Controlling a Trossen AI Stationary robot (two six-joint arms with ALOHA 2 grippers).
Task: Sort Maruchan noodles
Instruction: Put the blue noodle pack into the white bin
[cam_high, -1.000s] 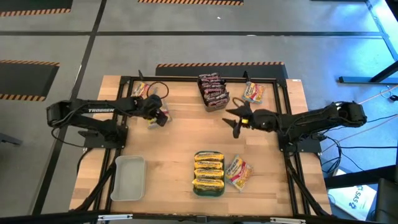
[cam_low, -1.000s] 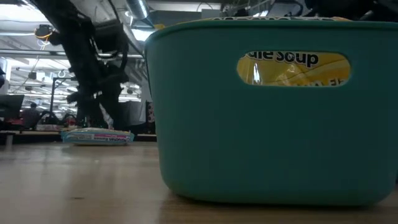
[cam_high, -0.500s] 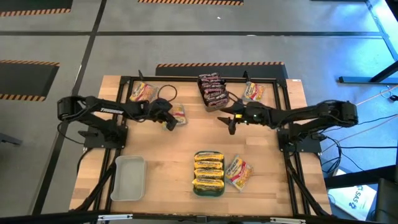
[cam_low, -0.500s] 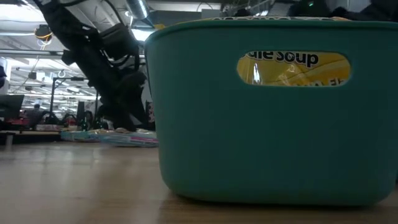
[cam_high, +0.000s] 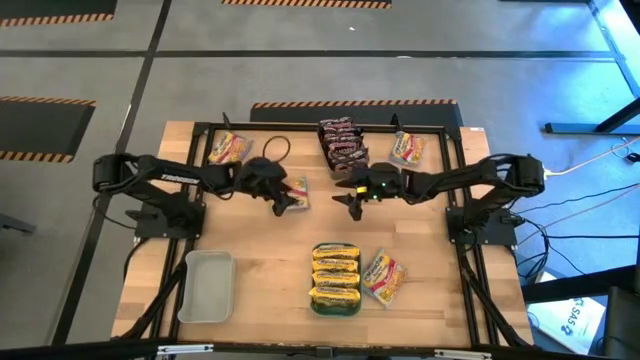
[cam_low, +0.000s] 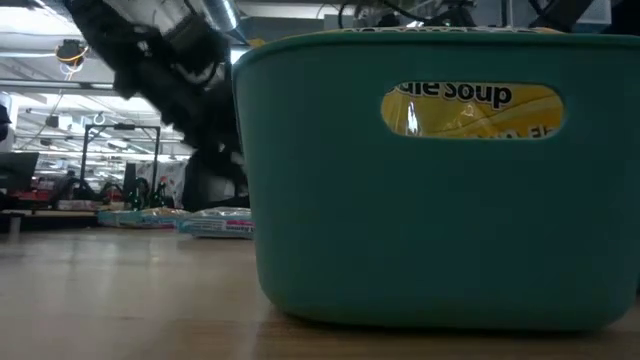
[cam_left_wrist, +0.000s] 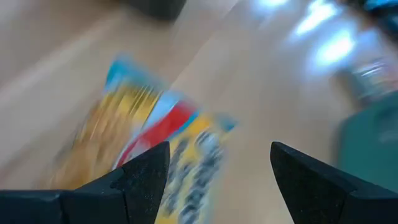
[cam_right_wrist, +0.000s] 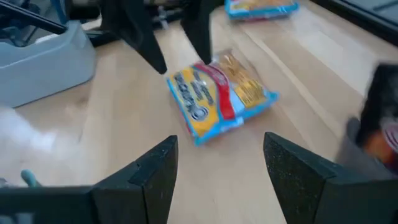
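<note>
A yellow, red and blue Maruchan noodles packet (cam_right_wrist: 219, 96) lies flat on the wooden table near its middle (cam_high: 297, 190). My left gripper (cam_high: 285, 199) is open, and its fingers (cam_right_wrist: 155, 59) stand at the packet's left end. My right gripper (cam_high: 345, 197) is open a little to the packet's right, pointing at it with nothing between its fingers (cam_right_wrist: 158, 165). More packets lie in the teal tray (cam_high: 335, 302), beside it (cam_high: 383, 277), and at the far left (cam_high: 227, 148) and far right (cam_high: 405, 148). My left gripper comes at the packet's left end (cam_left_wrist: 149, 134) slanting down from the table's left, with its fingers spread wide over it. I cannot tell whether they touch the packet. The packet rests flat on the table.
A tray of dark packets (cam_high: 340, 145) stands at the far middle. A grey tray (cam_high: 207, 285) sits near left. The teal tray's wall (cam_low: 440, 200) fills the low view. A black frame rims the table.
My left gripper has swung toward the table's right edge and tipped, and the packet has shifted right along the table with it. My right gripper has reached toward the table's left edge and sunk slightly, closing in on the packet.
</note>
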